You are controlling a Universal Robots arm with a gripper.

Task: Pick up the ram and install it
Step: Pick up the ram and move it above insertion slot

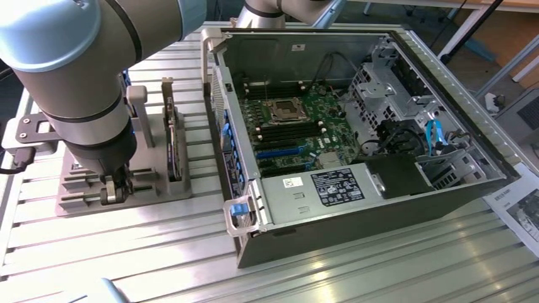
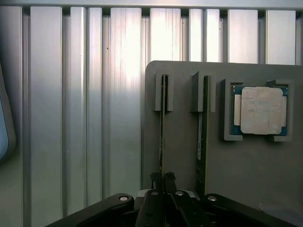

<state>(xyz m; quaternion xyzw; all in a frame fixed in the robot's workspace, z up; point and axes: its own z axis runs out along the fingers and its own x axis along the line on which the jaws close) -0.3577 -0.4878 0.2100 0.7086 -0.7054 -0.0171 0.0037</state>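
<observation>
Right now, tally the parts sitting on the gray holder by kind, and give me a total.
ram: 2
expansion card: 1
processor chip: 1
Total on the gray holder: 4

No text readable. Print on power-supply label, white case sticker, paper sheet: illegible.
</observation>
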